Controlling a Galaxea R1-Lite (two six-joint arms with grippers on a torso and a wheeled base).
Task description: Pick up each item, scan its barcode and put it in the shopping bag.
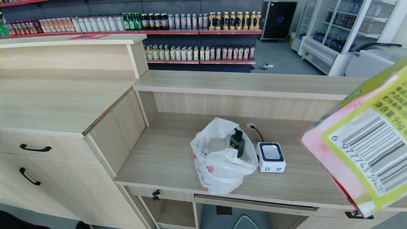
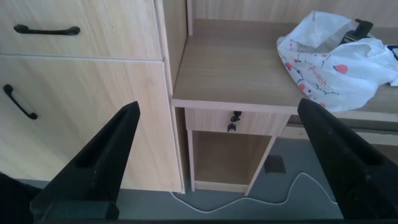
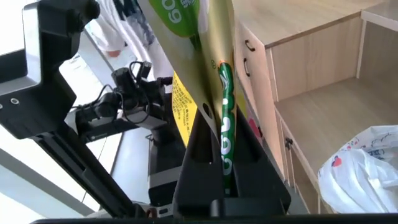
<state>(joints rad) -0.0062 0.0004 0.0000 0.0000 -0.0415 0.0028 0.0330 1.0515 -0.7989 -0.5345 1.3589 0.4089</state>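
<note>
Pink-and-green packet [image 1: 365, 146], barcode showing, hangs nearest at four o'clock, pinched by the right gripper [image 3: 225, 165]; left gripper [image 2: 219, 109] spread wide. Farther, on the counter [image 1: 165, 159]: one white shopping bag [image 1: 219, 168] holding one black bottle [image 1: 237, 143], one scanner [image 1: 271, 157] at its three o'clock.

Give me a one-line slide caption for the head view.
A snack packet, barcode facing the camera, raised right of the scanner and the shopping bag holding a dark pump bottle.

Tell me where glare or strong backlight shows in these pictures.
Head view: the scanner window reflects pale light. Right wrist view: bright backlight washes out the room behind the snack packet. Left wrist view: even light, the left gripper looks dark.
</note>
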